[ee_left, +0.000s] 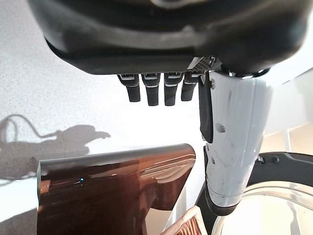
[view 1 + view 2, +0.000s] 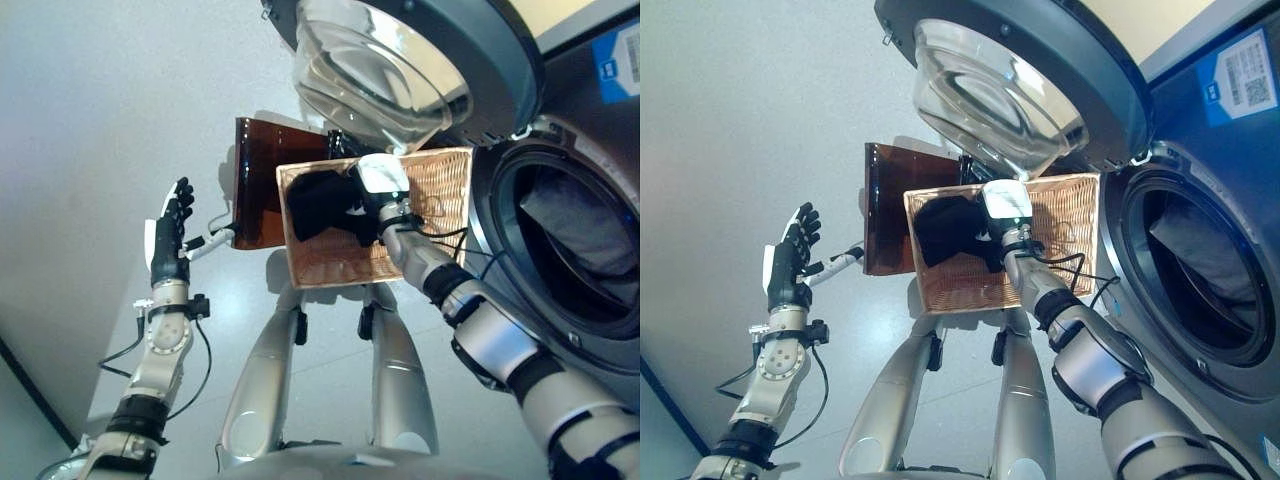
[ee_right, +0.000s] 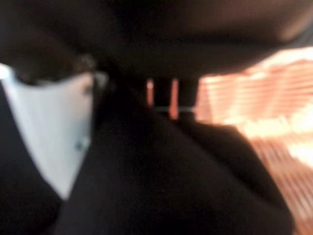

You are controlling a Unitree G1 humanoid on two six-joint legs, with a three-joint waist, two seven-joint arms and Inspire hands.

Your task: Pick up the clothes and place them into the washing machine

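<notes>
Black clothes [image 2: 945,232] lie bunched in the left half of a wicker basket [image 2: 1065,215], at the middle of the frame, and the right hand [image 2: 1002,225] reaches down into that basket onto them. Its white-covered thumb shows in the right wrist view against the dark cloth, but whether the fingers are curled round the cloth or only laid on it I cannot tell. The basket stands on a brown translucent stand, just below the glass bowl of the open washing machine door [image 2: 400,60] at the top of the frame. The brown stand juts out past the basket's left edge. At the right edge gapes the round washing machine drum [image 2: 570,240], with pale fabric [image 2: 580,225] already inside it. The left hand [image 2: 168,235] hangs at the middle left over bare floor, fingers straight and spread, holding nothing.
</notes>
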